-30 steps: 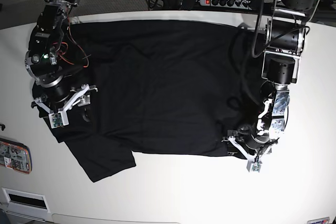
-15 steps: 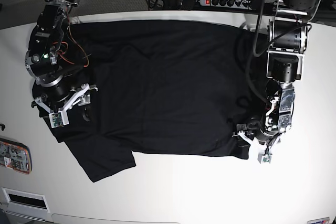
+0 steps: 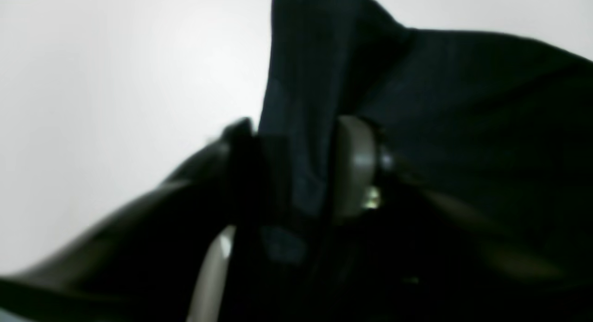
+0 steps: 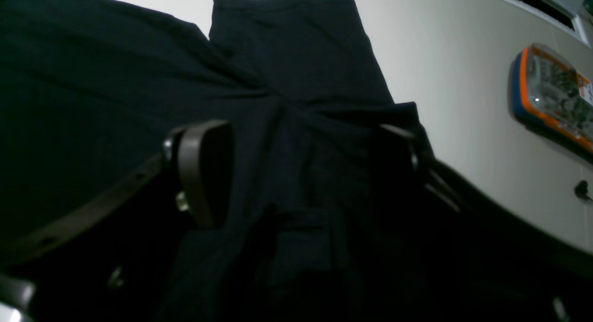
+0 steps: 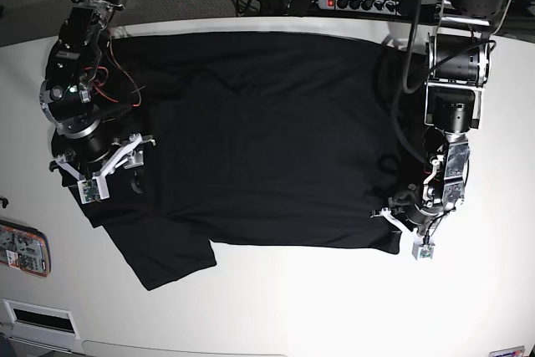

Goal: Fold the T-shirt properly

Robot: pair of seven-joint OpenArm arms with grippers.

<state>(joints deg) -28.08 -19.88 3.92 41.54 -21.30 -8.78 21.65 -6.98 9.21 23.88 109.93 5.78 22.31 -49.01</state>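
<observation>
Black cotton fills most of the white table (image 5: 276,307): the T-shirt (image 5: 259,140) lies flat and spread wide, its long axis running side to side in the base view, one short sleeve (image 5: 163,252) splayed toward the near edge at about 7 o'clock.

Nearest to the viewer, at about 4 o'clock from the shirt's middle, the left gripper (image 5: 407,221) sits at the shirt's near corner. Its wrist view shows a fold of black cloth (image 3: 301,127) standing up between the two fingers (image 3: 354,167), with the jaws drawn in against it, so it appears to be pinching the corner of the T-shirt.

Farther back, at about 9 o'clock from the shirt's middle, the right gripper (image 5: 104,169) rests over the opposite end, by the sleeve and shoulder. Its wrist view shows both fingers (image 4: 204,169) spread wide with flat cloth lying between them, nothing caught.

So each arm sits at its own end of the long axis. The shirt's body lies toward 9 o'clock from the left gripper and toward 3 o'clock from the right one. As a judgement, the fold turns on the left arm, which already has cloth, carrying its corner across; the right arm would need to close on its side first.

An orange-rimmed case (image 5: 22,248) lies on the table well apart, at 8 o'clock.
</observation>
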